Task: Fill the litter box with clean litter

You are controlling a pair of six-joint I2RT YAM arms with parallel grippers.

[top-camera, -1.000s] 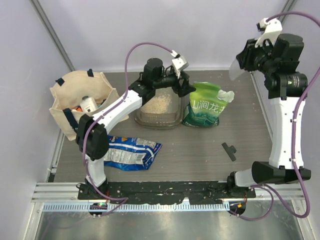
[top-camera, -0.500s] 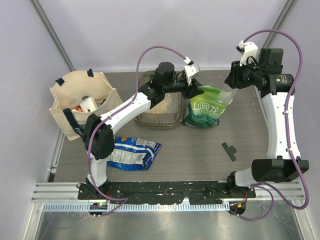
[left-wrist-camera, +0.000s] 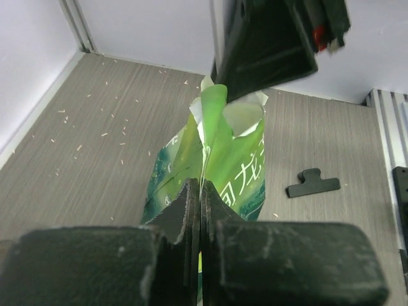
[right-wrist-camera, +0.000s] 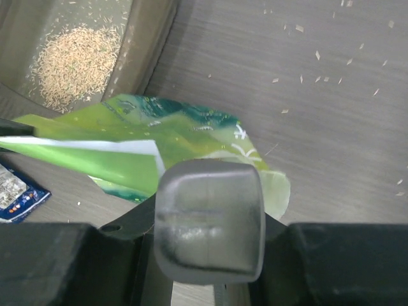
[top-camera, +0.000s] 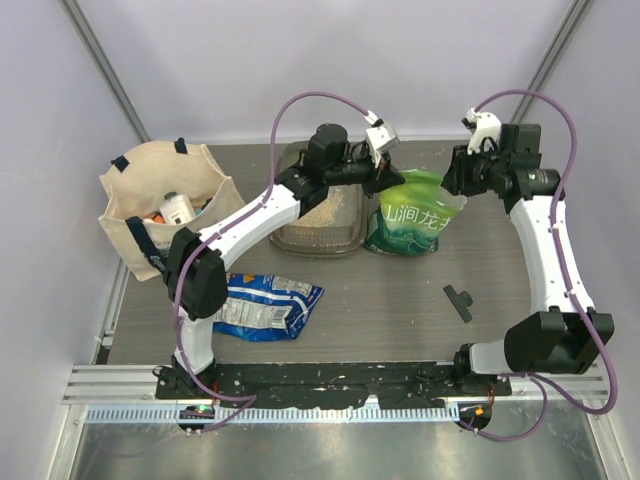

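The smoky litter box [top-camera: 345,238] stands at the back middle of the table, with a patch of tan clean litter [top-camera: 318,206] on its floor. The right wrist view shows the same litter [right-wrist-camera: 75,58] and the box wall [right-wrist-camera: 150,39]. Just right of the box stands a green-and-white printed bag [top-camera: 410,222] with its top open. My left gripper [top-camera: 387,182] reaches across the box and is shut on the bag's upper left edge [left-wrist-camera: 210,121]; its jaws [left-wrist-camera: 201,189] pinch the thin film. My right gripper [top-camera: 457,182] hovers at the bag's upper right, shut on a translucent grey scoop [right-wrist-camera: 209,220].
A beige tote bag [top-camera: 160,200] holding a few items sits at the left. Near the left arm's base lies a blue crinkly packet [top-camera: 265,305]. A black clip [top-camera: 459,302] lies on the table right of centre. Loose granules are scattered over the grey tabletop [right-wrist-camera: 331,76].
My left gripper has moved slightly right at the green bag's top and closed on its edge. The right arm has come down and leftward to the bag with the scoop.
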